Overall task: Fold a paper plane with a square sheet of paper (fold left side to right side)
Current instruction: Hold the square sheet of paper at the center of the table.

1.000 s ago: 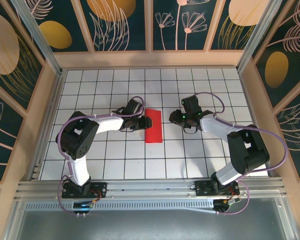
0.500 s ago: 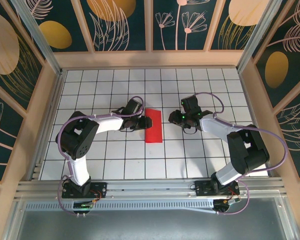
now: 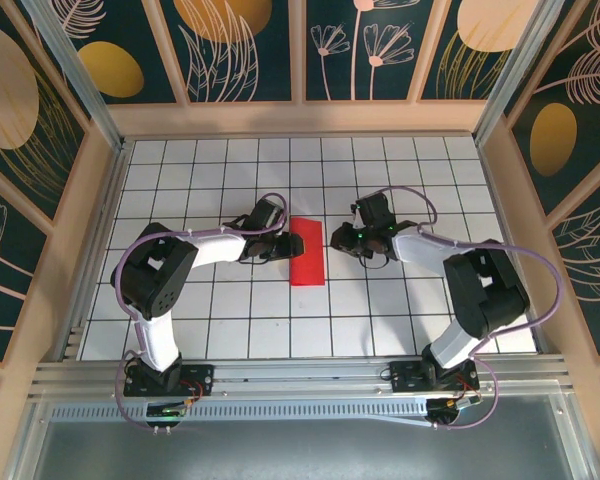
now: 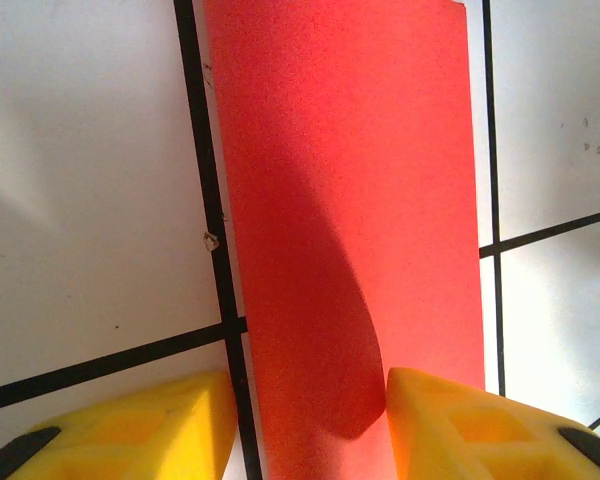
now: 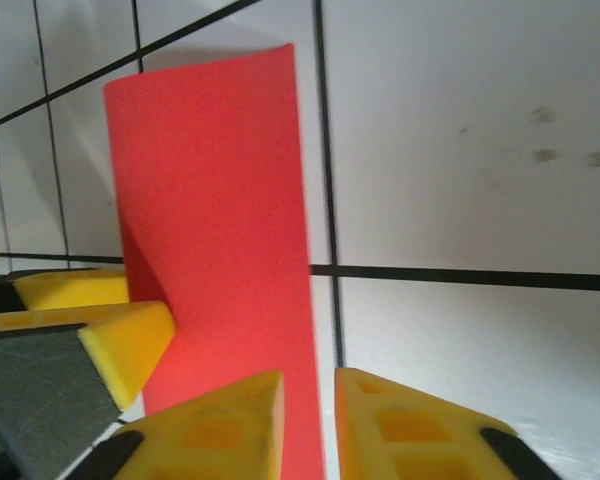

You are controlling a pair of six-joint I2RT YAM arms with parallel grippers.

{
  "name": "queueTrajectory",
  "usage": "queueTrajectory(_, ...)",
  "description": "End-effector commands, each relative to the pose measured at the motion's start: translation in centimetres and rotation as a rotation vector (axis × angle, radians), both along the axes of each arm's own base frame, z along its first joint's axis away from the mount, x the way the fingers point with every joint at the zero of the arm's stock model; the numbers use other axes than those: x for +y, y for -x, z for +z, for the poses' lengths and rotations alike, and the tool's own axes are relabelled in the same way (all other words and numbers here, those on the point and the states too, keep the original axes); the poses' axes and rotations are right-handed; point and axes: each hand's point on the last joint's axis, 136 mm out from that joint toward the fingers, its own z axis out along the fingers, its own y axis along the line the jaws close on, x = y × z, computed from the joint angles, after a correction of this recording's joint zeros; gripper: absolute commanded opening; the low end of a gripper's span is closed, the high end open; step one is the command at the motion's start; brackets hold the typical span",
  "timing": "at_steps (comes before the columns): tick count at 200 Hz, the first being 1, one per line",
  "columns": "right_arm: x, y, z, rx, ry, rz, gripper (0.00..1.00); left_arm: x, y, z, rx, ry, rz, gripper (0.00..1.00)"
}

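- We see the square sheet of paper (image 3: 306, 253) lying on the white gridded table (image 3: 230, 320). It is a tall red rectangle about one tile wide, between the two arms.
- We find the left gripper (image 3: 286, 246) at the paper's left edge.
- In the left wrist view its jaws stand partly spread. One yellow finger (image 4: 130, 430) sits just outside the sheet's long edge and the other sits over the red surface. The paper lies between them, so nothing is pinched.
- In that same view a soft shadow crosses the sheet and the top layer seems to bow up slightly. We cannot tell how far it lifts.
- We place the right gripper (image 3: 344, 240) just beside the paper's right edge.
- In the right wrist view its jaws are all but closed, with only a thin slit left, and they hold nothing.
- The sheet's right edge runs down toward that slit, and we cannot tell whether the fingertips touch it.
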Motion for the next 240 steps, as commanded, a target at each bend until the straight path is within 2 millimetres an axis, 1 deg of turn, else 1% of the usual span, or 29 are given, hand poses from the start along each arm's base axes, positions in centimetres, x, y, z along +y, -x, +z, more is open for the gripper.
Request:
queueTrajectory(1, 3.4, -0.1, 1.0, -0.009, -0.118, 0.081, 0.1, 5.0, 2.6, -6.5, 0.148, -0.202, 0.068, 0.46)
queueTrajectory(17, 4.5, 0.1, 0.4, 0.005, -0.123, 0.099, 0.0, 5.0, 2.6, -6.6, 0.148, -0.203, 0.068, 0.46)
queueTrajectory(27, 5.0, 0.1, 0.1, 0.01, -0.125, 0.105, 0.0, 5.0, 2.6, -6.5, 0.148, -0.204, 0.069, 0.46)
queueTrajectory(48, 5.3, -0.2, -0.5, 0.024, -0.128, 0.103, 0.0, 5.0, 2.6, -6.6, 0.147, -0.206, 0.067, 0.46)
queueTrajectory(51, 5.8, 0.3, -0.6, 0.028, -0.125, 0.118, 0.0, 5.0, 2.6, -6.6, 0.147, -0.206, 0.067, 0.46)
queueTrajectory(56, 5.9, 0.3, -0.8, 0.031, -0.123, 0.12, 0.0, 5.0, 2.6, -6.6, 0.147, -0.206, 0.067, 0.46)
queueTrajectory(95, 5.6, 0.6, -2.3, 0.068, -0.086, 0.111, 0.0, 5.0, 2.6, -6.6, 0.147, -0.205, 0.065, 0.45)
queueTrajectory(127, 4.8, 1.2, -3.9, 0.108, -0.035, 0.096, 0.0, 5.0, 2.6, -6.6, 0.147, -0.205, 0.065, 0.45)
queueTrajectory(160, 3.9, 2.1, -5.6, 0.154, 0.018, 0.08, 0.0, 5.0, 2.1, -5.8, 0.127, -0.198, 0.07, 0.46)
queueTrajectory(172, 3.6, 2.4, -6.1, 0.171, 0.031, 0.077, 0.0, 5.0, 1.7, -5.1, 0.112, -0.193, 0.076, 0.47)
queueTrajectory(184, 3.4, 2.7, -6.6, 0.182, 0.043, 0.076, 0.0, 5.1, 1.0, -3.9, 0.094, -0.168, 0.089, 0.48)
queueTrajectory(208, 3.0, 3.3, -7.4, 0.202, 0.064, 0.075, 0.0, 6.0, -0.7, -0.6, 0.026, -0.121, 0.128, 0.51)
queueTrajectory(230, 3.0, 3.4, -7.8, 0.212, 0.069, 0.076, 0.0, 6.6, -2.1, 3.3, -0.062, -0.072, 0.147, 0.55)
queueTrajectory(234, 3.1, 3.5, -8.0, 0.214, 0.071, 0.077, 0.0, 6.6, -2.2, 3.5, -0.068, -0.068, 0.145, 0.55)
queueTrajectory(236, 3.1, 3.4, -7.9, 0.214, 0.071, 0.077, 0.0, 6.5, -2.3, 4.5, -0.093, -0.054, 0.142, 0.55)
queueTrajectory(237, 3.1, 3.4, -8.0, 0.215, 0.071, 0.076, 0.0, 6.3, -2.8, 5.3, -0.111, -0.043, 0.143, 0.55)
queueTrajectory(240, 3.0, 3.5, -8.0, 0.217, 0.074, 0.075, 0.0, 6.1, -3.2, 6.4, -0.138, -0.029, 0.138, 0.55)
